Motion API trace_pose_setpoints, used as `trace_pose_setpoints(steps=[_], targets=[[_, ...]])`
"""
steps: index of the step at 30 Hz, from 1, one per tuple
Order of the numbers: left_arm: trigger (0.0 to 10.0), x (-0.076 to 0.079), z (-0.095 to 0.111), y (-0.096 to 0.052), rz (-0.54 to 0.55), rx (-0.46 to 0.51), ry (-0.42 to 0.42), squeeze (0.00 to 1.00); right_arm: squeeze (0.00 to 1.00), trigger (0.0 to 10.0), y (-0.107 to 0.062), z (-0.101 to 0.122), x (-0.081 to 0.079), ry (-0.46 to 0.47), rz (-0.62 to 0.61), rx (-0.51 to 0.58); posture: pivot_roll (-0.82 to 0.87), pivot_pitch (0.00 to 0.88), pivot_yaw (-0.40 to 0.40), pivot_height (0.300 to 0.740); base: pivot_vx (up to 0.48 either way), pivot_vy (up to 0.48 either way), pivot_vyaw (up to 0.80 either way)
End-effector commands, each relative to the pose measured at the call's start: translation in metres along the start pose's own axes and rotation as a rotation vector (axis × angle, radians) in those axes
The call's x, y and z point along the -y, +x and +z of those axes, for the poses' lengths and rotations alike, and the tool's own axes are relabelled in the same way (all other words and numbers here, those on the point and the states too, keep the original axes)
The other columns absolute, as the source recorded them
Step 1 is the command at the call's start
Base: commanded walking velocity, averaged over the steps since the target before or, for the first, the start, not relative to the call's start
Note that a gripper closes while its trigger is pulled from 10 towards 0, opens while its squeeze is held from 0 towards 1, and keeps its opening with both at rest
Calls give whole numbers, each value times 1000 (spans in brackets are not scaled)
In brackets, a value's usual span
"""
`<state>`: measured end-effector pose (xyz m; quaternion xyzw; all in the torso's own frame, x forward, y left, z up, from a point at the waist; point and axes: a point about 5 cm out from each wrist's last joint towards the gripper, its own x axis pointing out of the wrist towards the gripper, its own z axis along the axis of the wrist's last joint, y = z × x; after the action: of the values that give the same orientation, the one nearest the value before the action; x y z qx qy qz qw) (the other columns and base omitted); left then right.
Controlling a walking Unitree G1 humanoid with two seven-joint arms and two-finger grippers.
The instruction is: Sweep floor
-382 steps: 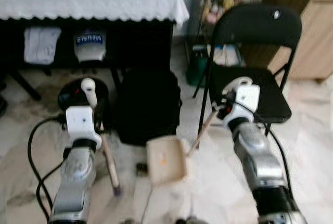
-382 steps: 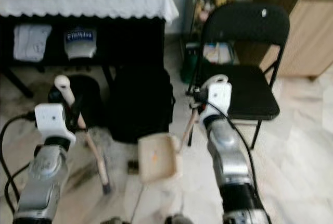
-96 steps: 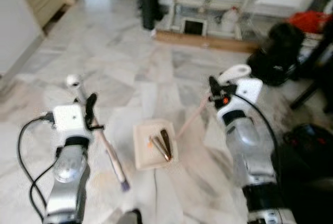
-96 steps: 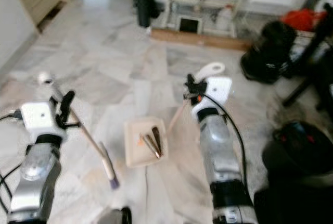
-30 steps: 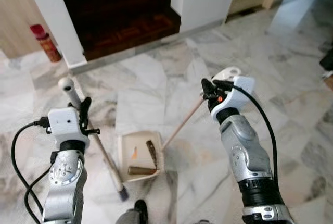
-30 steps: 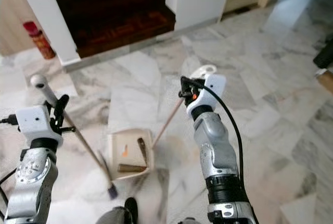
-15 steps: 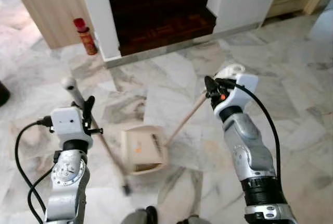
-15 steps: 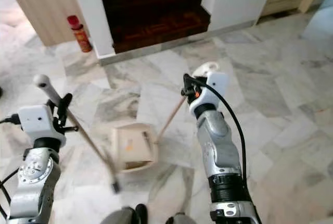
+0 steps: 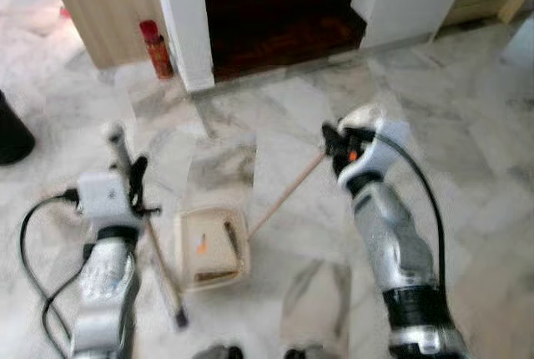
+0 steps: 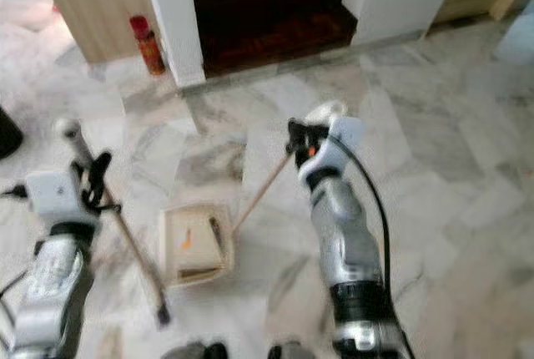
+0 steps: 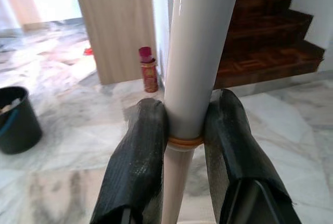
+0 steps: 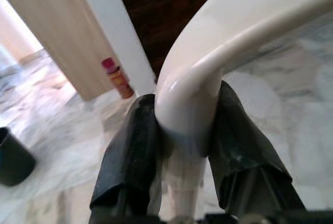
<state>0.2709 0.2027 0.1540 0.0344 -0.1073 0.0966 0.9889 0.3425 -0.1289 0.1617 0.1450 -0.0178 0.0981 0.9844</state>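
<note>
Marble floor: your left gripper clamps broom, right gripper clamps dustpan handle, keeping collected debris level.

A long pale broom stick slants down the lower left, brush end on the marble. Beside it, centre-low, a cream plastic dustpan lies flat, holding dark debris, its handle angling up-right.

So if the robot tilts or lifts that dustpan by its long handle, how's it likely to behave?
The dustpan looks like light plastic, so probably easy to lift. Its thin handle, clamped at the top by the right gripper, may let it swing. The debris lies loose, so tilting could spill it.
</note>
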Motion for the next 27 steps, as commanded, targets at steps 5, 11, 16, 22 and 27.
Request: trace_pose_setpoints(steps=[5, 11, 16, 22, 27], targets=[[10000, -3, 7, -1, 8, 31, 2, 0, 0, 10000, 3, 16, -7, 4, 26, 69, -31, 198, -34, 740, 0, 412, 0], [10000, -4, 8, -1, 11, 31, 4, 0, 0, 10000, 3, 16, -8, -8, 31, 70, -30, 203, -33, 740, 0, 412, 0], [10000, -5, 8, -1, 10, 31, 5, 0, 0, 10000, 3, 16, -10, -13, 38, 76, -28, 202, -33, 740, 0, 414, 731], [10000, -5, 8, -2, 11, 31, 6, 0, 0, 10000, 3, 17, -8, 8, 29, 80, -28, 195, -31, 740, 0, 412, 0], [10000, -4, 8, -2, 9, 33, 6, 0, 0, 10000, 3, 17, -8, 11, 28, 82, -29, 184, -27, 740, 0, 410, 0]])
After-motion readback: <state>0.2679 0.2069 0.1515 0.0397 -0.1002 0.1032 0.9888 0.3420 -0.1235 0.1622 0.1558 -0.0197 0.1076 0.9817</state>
